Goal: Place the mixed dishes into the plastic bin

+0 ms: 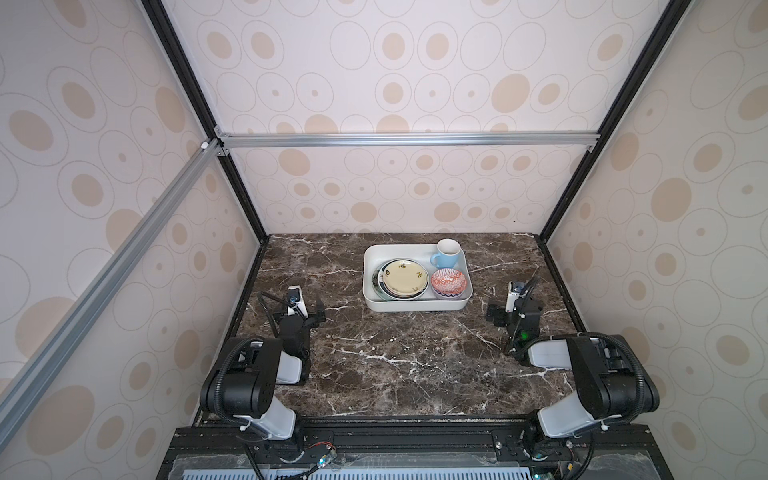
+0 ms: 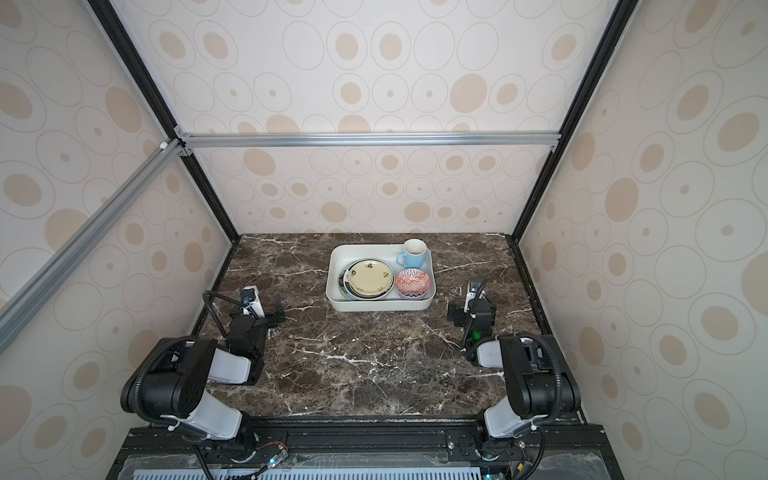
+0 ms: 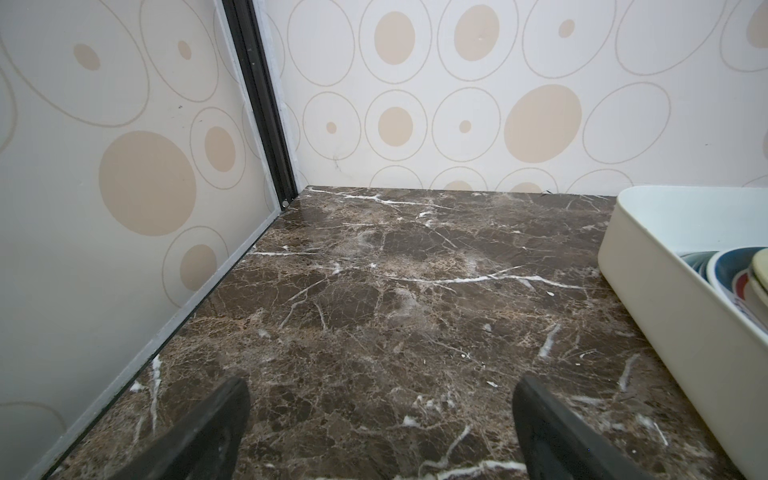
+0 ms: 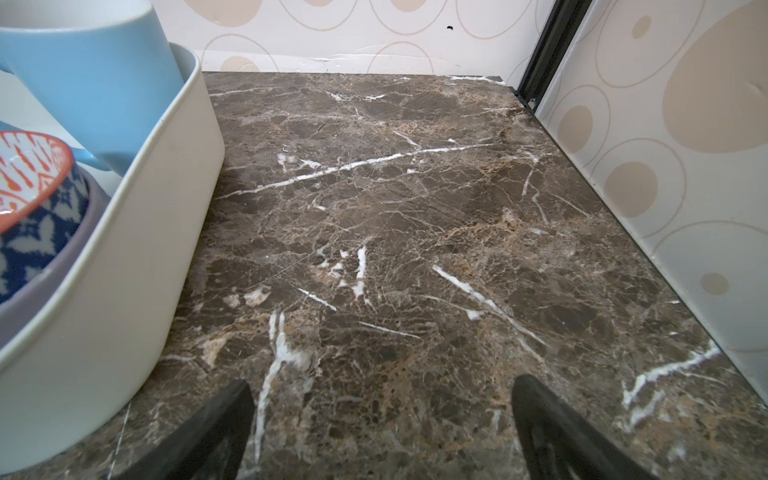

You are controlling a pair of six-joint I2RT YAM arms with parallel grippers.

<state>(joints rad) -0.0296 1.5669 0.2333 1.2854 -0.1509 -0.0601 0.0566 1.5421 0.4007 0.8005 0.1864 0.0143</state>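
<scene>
Dark brown, white-veined marble tabletop [image 1: 395,374] lies inside a booth of cream wall panels printed with beige ovals [image 1: 415,75]; toward its far middle sits the shallow white plastic bin [image 1: 415,306] with rounded corners. As far as both top views show, every dish is already inside it; a small cream plate [image 1: 405,276] tops a stack of larger plates [image 1: 377,277] in the bin's left half, their dark and blue rims peeping out beneath; a red-patterned bowl [image 1: 451,280] sits nested in a lavender bowl [image 4: 37,303] at the near right corner; an upright light-blue mug [image 1: 448,253] stands at the far right corner. No crockery shows on the marble outside the bin, so I judge the loading done, with nothing left but perhaps to retire the arms. The left gripper [image 3: 380,390] hangs low over bare marble to the bin's left, its black jaws spread wide and holding nothing; the right gripper [image 4: 384,388] does likewise to the bin's right, jaws wide apart and empty. Both stand clear of the bin's walls; nothing lies between them and the bin, and nothing blocks the way.
</scene>
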